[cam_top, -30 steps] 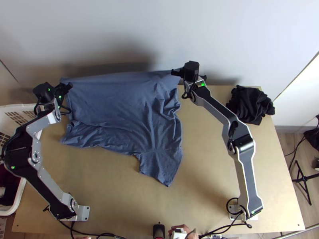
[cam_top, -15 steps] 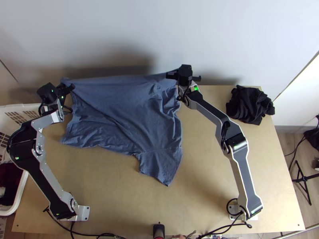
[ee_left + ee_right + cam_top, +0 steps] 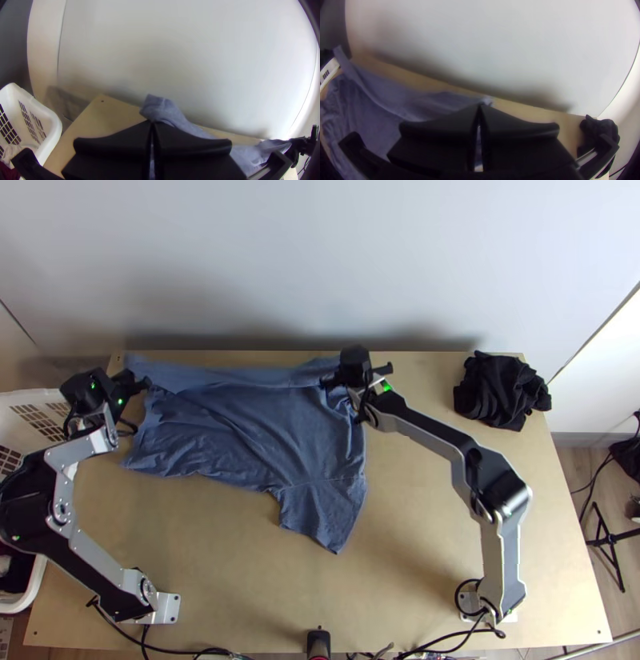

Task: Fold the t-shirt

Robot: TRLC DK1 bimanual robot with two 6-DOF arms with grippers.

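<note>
While blue t-shirt (image 3: 264, 428) lies mostly spread over desk's (image 3: 240, 564) far left part, wrinkled, left claw (image 3: 120, 380) pinches one end of its far edge, fingers pressed together on fabric. Right claw (image 3: 352, 366) pinching far edge's other end. Short sleeve (image 3: 320, 512) pointing toward near side. Bunched black cloth (image 3: 500, 390) at far right; white laundry basket (image 3: 50, 123) beside left edge.

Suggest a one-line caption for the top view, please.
Left end effector and right end effector hold the far edge of a blue t-shirt.
</note>
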